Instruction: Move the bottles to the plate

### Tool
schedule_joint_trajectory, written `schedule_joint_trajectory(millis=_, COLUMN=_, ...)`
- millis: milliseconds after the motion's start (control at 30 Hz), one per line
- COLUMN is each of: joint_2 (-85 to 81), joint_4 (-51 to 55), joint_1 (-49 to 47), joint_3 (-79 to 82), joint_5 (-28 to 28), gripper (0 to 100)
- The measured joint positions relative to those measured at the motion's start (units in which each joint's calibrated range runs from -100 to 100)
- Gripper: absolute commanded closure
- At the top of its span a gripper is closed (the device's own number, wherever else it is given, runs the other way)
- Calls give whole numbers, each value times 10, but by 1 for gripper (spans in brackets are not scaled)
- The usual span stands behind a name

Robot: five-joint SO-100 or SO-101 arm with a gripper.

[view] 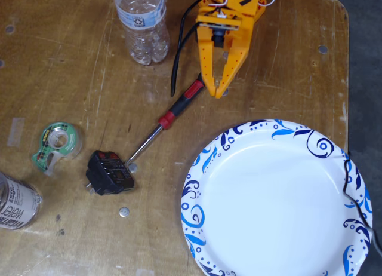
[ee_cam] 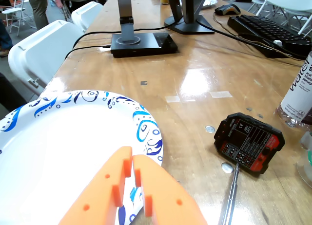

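Reading "water", a bottle [view: 15, 203] lies far from the nearly closed, empty claw [view: 219, 92].

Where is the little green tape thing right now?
In the fixed view the green tape dispenser sits on the table's left side, just left of the black plug adapter and above the water bottle at the left edge.

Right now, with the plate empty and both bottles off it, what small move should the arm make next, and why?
Probably swing the claw toward the blue-labelled bottle, opening as it goes. The claw looks shut and holds nothing, the plate is bare, and in the fixed view that bottle stands nearer the arm than the "water" bottle at the left edge.
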Motion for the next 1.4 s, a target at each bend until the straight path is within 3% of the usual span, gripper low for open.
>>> schedule_joint_trajectory(millis=167, joint_2=0, joint_4=-42, joint_1=-75, joint_3=0, joint_5=3, gripper=99)
schedule_joint_trajectory(millis=1033, joint_2=0, joint_4=-60, joint_1=-38, joint_3=-2, joint_5=1, gripper=99)
schedule_joint_trajectory(millis=1400, joint_2=0, joint_4=-266, joint_1=-69, joint_3=-14, joint_5=1, gripper=99)
